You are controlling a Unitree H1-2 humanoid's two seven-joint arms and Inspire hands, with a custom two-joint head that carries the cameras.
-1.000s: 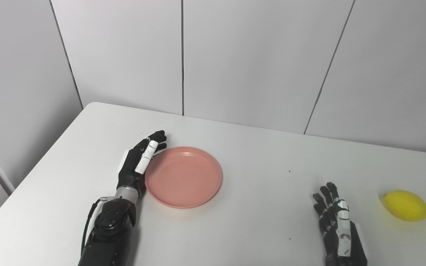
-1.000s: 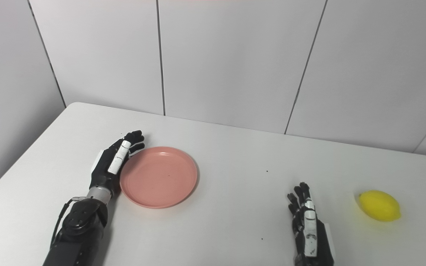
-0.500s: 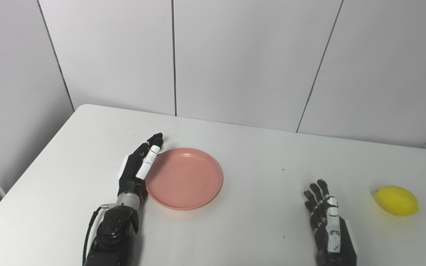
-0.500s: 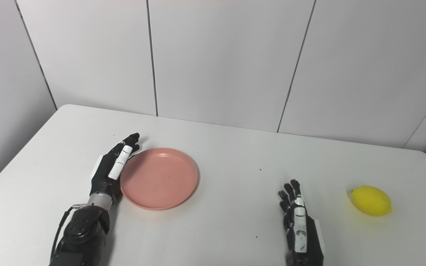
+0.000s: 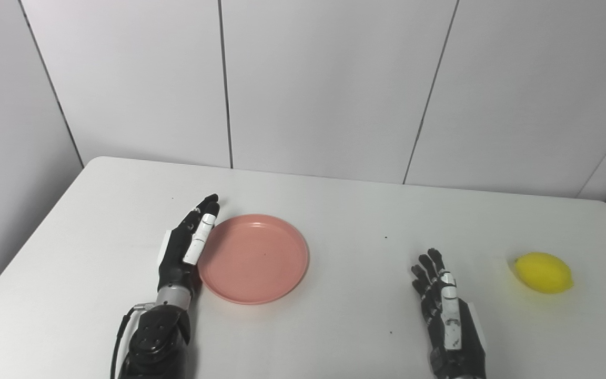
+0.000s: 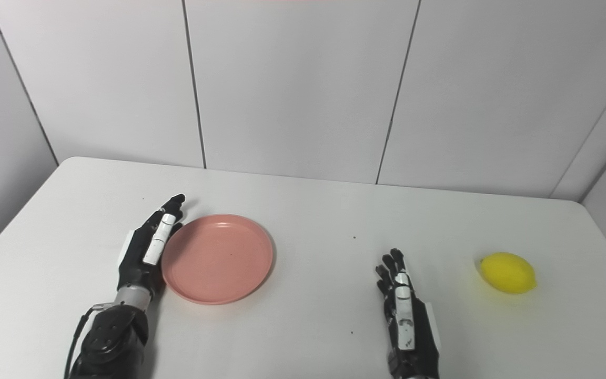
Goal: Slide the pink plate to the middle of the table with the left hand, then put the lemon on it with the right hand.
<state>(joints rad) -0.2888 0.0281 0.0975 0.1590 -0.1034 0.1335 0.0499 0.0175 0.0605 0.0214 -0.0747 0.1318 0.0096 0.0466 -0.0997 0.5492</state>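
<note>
The pink plate (image 5: 254,257) lies flat on the white table (image 5: 350,210), left of its middle. My left hand (image 5: 184,243) is open, fingers straight, on edge against the plate's left rim. The lemon (image 5: 543,272) lies near the table's right edge. My right hand (image 5: 445,310) is open and empty, palm sideways near the front edge, well left of the lemon. The same things show in the right eye view: plate (image 6: 218,258), lemon (image 6: 508,272), left hand (image 6: 148,245), right hand (image 6: 403,310).
A grey panelled wall (image 5: 324,84) stands behind the table's far edge. The table's right edge runs just beyond the lemon. A few small dark specks (image 5: 385,237) mark the tabletop between plate and right hand.
The camera has turned to the right, so the whole picture has shifted left. The left hand's fingers have straightened beside the plate's rim. The plate has slid a little to the right on the table; the lemon keeps its place.
</note>
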